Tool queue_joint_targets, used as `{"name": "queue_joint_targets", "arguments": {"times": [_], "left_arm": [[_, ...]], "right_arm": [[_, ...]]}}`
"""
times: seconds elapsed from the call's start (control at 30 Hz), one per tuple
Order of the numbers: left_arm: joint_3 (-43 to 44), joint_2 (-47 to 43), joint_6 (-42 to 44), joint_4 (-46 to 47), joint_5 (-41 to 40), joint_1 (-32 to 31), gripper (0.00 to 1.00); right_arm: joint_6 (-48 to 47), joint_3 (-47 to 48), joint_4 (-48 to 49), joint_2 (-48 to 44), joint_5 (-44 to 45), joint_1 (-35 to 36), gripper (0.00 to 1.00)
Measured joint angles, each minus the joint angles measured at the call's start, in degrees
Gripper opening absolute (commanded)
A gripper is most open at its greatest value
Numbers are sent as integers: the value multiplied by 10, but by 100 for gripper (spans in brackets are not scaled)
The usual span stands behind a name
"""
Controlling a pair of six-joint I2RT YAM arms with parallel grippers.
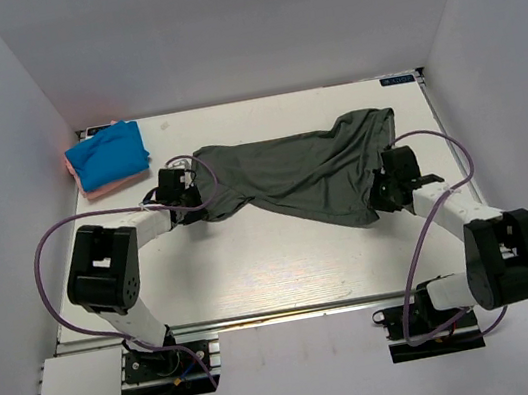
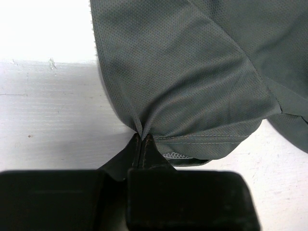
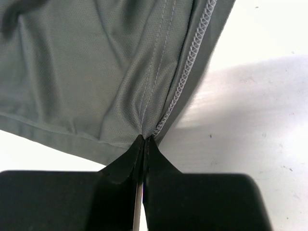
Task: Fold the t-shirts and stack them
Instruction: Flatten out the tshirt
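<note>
Left gripper (image 2: 143, 138): pinching tee (image 1: 299, 166) hem at its tips.
Right gripper (image 3: 145, 139): clamping the seamed edge.
Handling: sagging soft and light between them.

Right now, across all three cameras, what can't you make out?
Top view: the pink t-shirt is mostly covered by the blue t-shirt; only an edge shows.
Top view: the underside of the grey-green t-shirt is hidden by its own folds.
Wrist views: the left gripper and right gripper pinch cloth, but frame edges cut off which part of the garment.
</note>
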Motion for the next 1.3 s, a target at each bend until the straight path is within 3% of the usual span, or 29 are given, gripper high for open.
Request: {"name": "queue_joint_targets", "arguments": {"times": [0.3,0.5,0.9,1.07,1.3], "left_arm": [[0,-30,2,-38,-12,0,0],[18,-129,3,-76,-25,0,0],[207,-344,30,-125,-140,-2,0],[290,-391,49,-153,-171,-3,0],[405,-430,82,-189,-183,-5,0]], "right_arm": [[-4,-13,-54,-56,48,0,0],[-18,27,-110,-138,62,0,0],[-60,281,-144,-282,86,0,0],[-69,368,-156,-295,88,0,0],[-90,509,-198,-307,23,1,0]]}}
